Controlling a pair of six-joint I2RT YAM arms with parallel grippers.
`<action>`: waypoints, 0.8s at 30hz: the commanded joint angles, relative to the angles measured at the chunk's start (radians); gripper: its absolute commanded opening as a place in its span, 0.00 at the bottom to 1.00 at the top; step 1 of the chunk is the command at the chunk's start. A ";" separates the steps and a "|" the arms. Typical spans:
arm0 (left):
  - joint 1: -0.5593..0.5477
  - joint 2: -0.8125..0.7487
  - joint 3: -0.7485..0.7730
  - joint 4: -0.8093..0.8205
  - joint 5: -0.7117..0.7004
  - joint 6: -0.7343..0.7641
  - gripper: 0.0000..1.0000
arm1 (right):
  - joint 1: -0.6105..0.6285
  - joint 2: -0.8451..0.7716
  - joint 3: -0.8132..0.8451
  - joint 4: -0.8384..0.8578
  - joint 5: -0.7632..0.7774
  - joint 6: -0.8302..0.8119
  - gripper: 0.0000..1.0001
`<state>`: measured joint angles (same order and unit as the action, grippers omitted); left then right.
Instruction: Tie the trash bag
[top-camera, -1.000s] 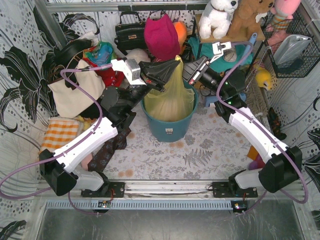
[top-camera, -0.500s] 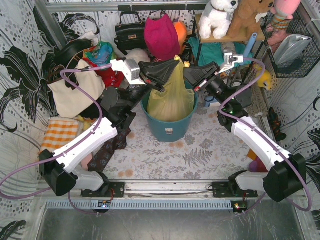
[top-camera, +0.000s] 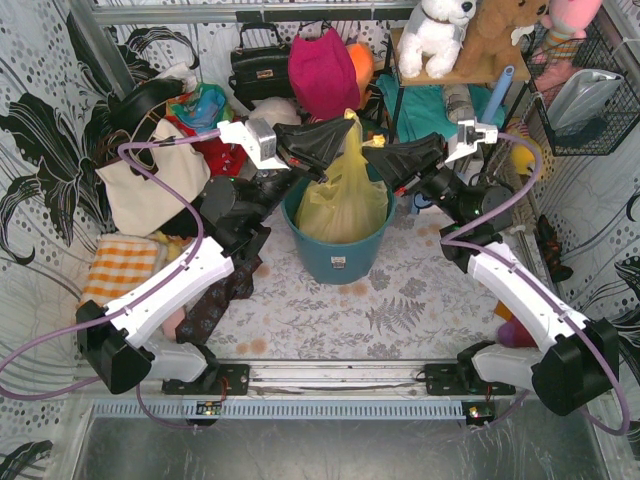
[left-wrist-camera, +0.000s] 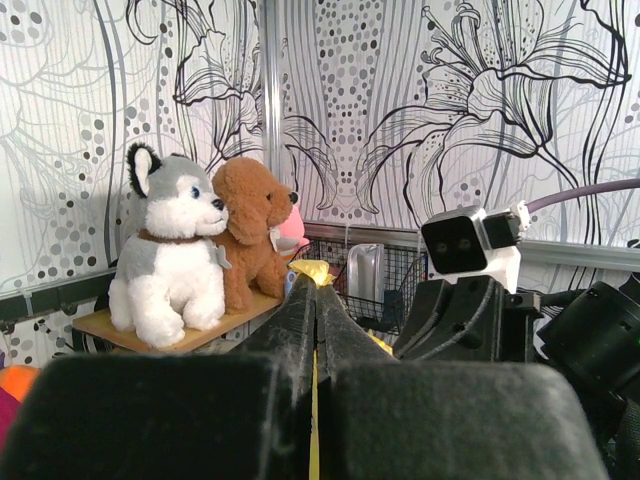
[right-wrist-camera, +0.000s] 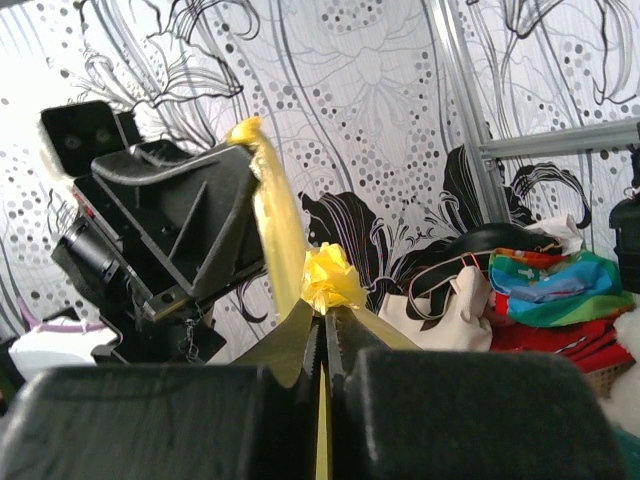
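trash bag in bucket, tote bag left, plush toys on shelf behind

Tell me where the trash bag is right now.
In the top view, the trash bag stands centre in the teal bucket, its top pinched by the left gripper and right gripper.

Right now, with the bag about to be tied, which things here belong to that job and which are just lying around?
Part of the job: trash bag, pinched near its top by the left gripper and the right gripper.

Just lying about: teal bucket (it only holds the bag), cream tote, black handbag, plush husky, brown plush dog.
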<state>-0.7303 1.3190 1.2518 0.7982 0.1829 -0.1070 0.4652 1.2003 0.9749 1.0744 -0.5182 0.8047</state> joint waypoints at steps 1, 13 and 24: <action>0.002 -0.009 0.007 0.021 -0.026 0.017 0.00 | 0.004 -0.036 -0.014 0.059 -0.103 -0.077 0.00; 0.002 0.008 0.013 -0.005 -0.026 0.016 0.00 | 0.116 -0.090 0.024 -0.292 -0.116 -0.424 0.00; 0.002 -0.029 -0.037 -0.081 -0.015 0.034 0.00 | 0.268 -0.089 0.041 -0.438 0.098 -0.633 0.00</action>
<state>-0.7303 1.3186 1.2327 0.7284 0.1753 -0.0956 0.6868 1.1244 0.9684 0.6788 -0.5301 0.2718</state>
